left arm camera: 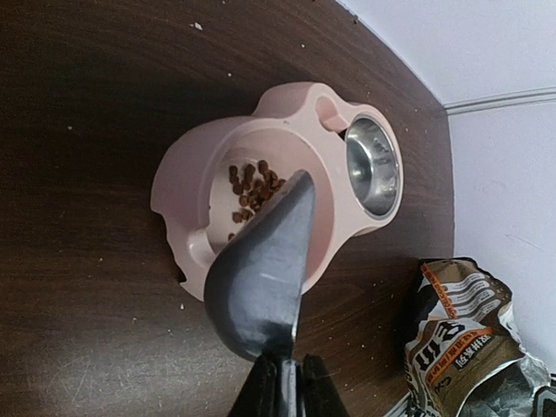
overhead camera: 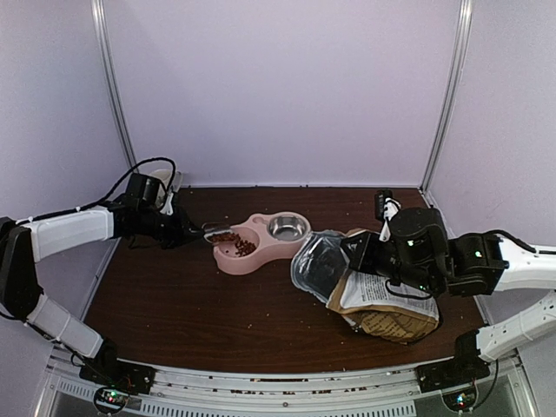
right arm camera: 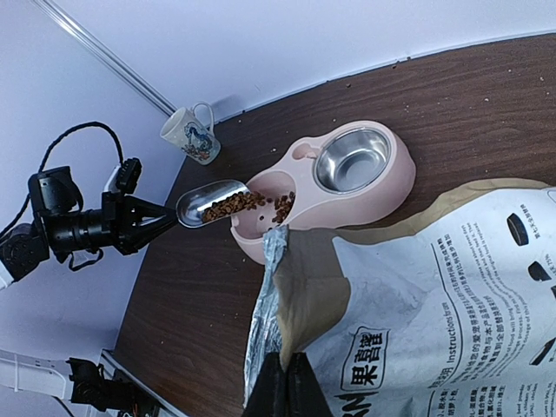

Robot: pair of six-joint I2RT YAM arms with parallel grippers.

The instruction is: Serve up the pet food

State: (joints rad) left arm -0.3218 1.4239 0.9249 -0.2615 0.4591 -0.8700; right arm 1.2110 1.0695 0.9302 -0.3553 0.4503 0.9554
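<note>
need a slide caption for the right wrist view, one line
Left gripper tips a metal scoop of kibble into the pink double bowl while the right gripper pinches the open food bag.

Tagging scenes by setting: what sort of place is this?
Likely a lab robot cell, not a home: plain white walls, metal corner posts, and a brown table boxed in by them.
</note>
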